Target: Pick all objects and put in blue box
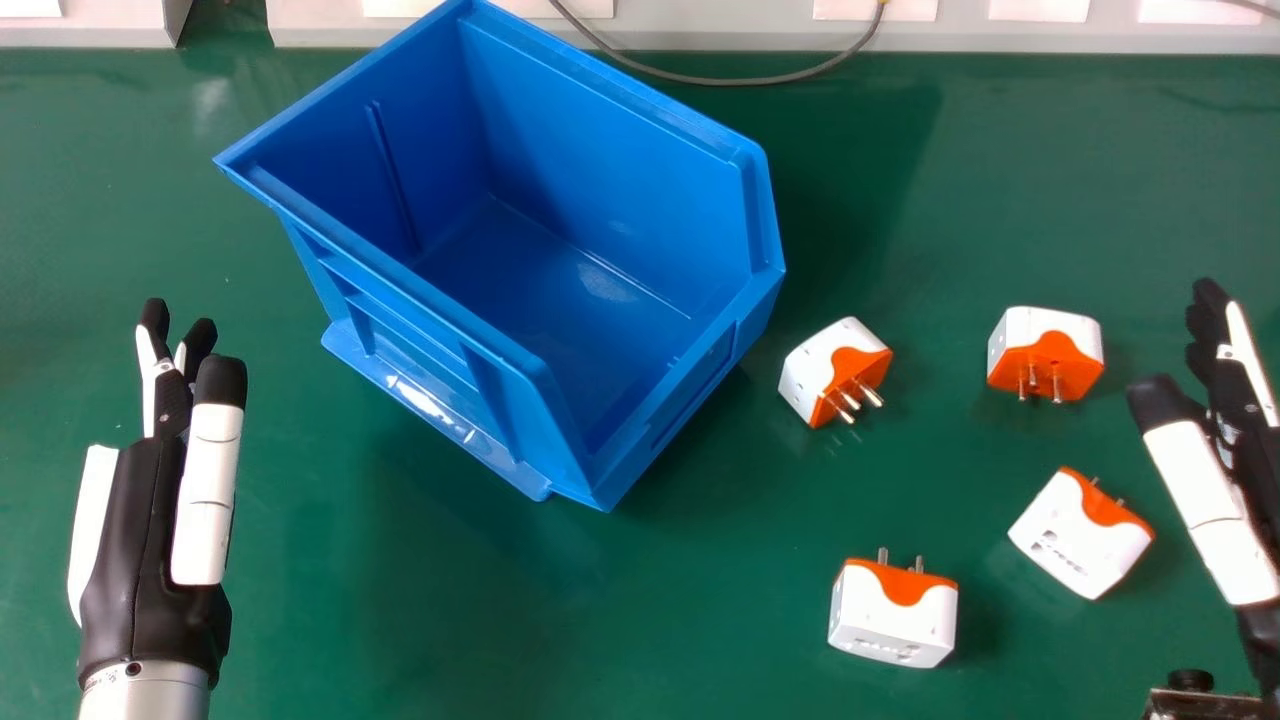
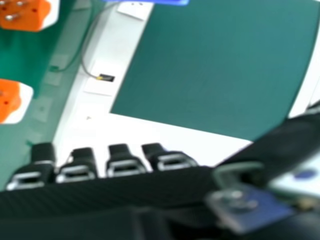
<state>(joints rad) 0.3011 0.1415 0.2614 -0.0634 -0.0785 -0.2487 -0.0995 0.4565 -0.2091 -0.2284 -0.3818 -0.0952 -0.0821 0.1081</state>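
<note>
In the head view the blue box stands with nothing inside. Right of it lie white and orange plug adapters: one close to the box, one farther right, one below that and one nearer the front. My right hand is at the right edge, beside the adapters and touching none, fingers straight. My left hand is left of the box with straight fingers, holding nothing. In the right hand view, my right hand is open, and two adapters show.
A green table lies under everything. Along its far side runs a pale ledge with a grey cable looping behind the box. A dark metal part is at the bottom right, below my right hand.
</note>
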